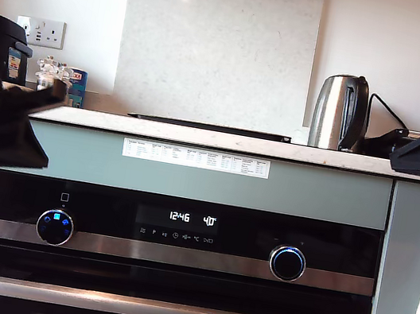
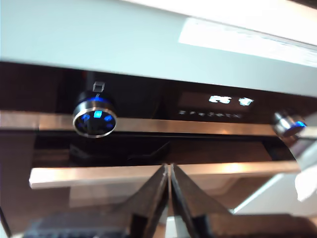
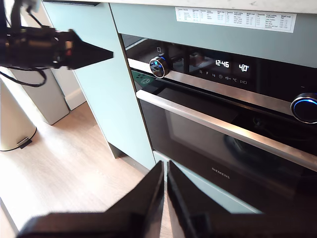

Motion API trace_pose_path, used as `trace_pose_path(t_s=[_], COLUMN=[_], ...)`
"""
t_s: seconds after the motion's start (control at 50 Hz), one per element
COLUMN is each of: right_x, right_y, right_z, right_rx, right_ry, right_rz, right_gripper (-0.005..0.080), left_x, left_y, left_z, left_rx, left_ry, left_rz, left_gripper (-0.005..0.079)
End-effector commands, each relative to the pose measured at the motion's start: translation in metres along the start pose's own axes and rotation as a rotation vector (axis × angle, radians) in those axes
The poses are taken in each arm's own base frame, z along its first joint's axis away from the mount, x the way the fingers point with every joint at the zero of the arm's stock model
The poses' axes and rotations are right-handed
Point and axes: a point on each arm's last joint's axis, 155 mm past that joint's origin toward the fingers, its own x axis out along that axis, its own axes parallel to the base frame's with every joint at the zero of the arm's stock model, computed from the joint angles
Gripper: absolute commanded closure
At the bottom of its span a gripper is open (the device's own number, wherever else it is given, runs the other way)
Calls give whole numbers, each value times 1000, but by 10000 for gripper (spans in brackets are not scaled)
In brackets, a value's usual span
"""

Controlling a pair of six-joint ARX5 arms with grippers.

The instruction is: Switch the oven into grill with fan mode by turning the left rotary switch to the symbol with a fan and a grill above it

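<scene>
The oven (image 1: 165,278) fills the lower half of the exterior view, its black glass front set under a pale green panel and a light worktop (image 1: 221,139). The left rotary switch (image 1: 55,227) sits at the lower left of that frame, on the brushed steel strip, its face showing small blue and cyan lit marks; a small square symbol is printed just above it. The other knob (image 1: 287,263), plain-faced with a glowing blue ring, sits toward the exterior view's right on the same strip. Between them the white display (image 1: 192,219) reads 12:46 and 40°, with a row of small icons under it. The long steel handle (image 1: 158,310) runs across the door below. My first hand (image 2: 168,198) has its two dark fingers pressed together, closed on nothing; in its wrist view it sits in front of the handle, apart from the switch (image 2: 94,119). My second hand (image 3: 165,198) is likewise closed and empty, held well away from the oven front above a wooden floor (image 3: 64,163). On the worktop a steel kettle (image 1: 338,112) stands toward the exterior view's upper right, and a white label (image 1: 196,158) is stuck on the green panel.
</scene>
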Motion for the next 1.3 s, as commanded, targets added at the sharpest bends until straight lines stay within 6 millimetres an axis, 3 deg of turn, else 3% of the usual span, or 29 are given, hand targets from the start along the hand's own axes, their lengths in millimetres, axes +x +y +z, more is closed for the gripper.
trace_pose_path(t_s=[0.0, 0.12, 0.18, 0.24, 0.28, 0.32, 0.42, 0.64, 0.76, 0.86, 0.98, 1.28], right_x=[1, 1, 1, 1, 1, 1, 1, 1, 1, 1, 1, 0], right_y=[-1, -4, -4, -4, -4, -4, -4, -5, -5, -7, -9, -10], right_z=[-4, -8, -9, -10, -9, -9, -9, -9, -9, -9, -10, -14], right_rx=[-8, -7, -7, -7, -9, -17, -25, -25, -25, -26, -25, -25], right_ry=[13, 29, 33, 35, 34, 33, 34, 34, 34, 32, 38, 53], right_rz=[-6, -20, -20, -23, -23, -23, -24, -25, -28, -40, -47, -51], right_gripper=[764, 765, 765, 765, 765, 764, 765, 765, 765, 765, 765, 765], left_x=[5, 14, 18, 23, 28, 32, 44, 65, 71, 72, 73, 86], left_y=[4, 9, 9, 10, 13, 15, 20, 24, 38, 53, 62, 51], left_z=[-9, -8, -8, -9, -12, -17, -28, -27, -35, -48, -56, -23], left_rx=[-32, -93, -97, -112, -128, -138, -159, -296, -471, -636, -681, -736], left_ry=[12, -26, -41, -40, -27, -6, 42, 38, 58, 85, 113, 41], left_rz=[10, 20, 15, 20, 36, 48, 75, 95, 122, 162, 172, 91], left_gripper=[761, 714, 568, 336, 239, 194, 186, 186, 182, 109, 99, 99])
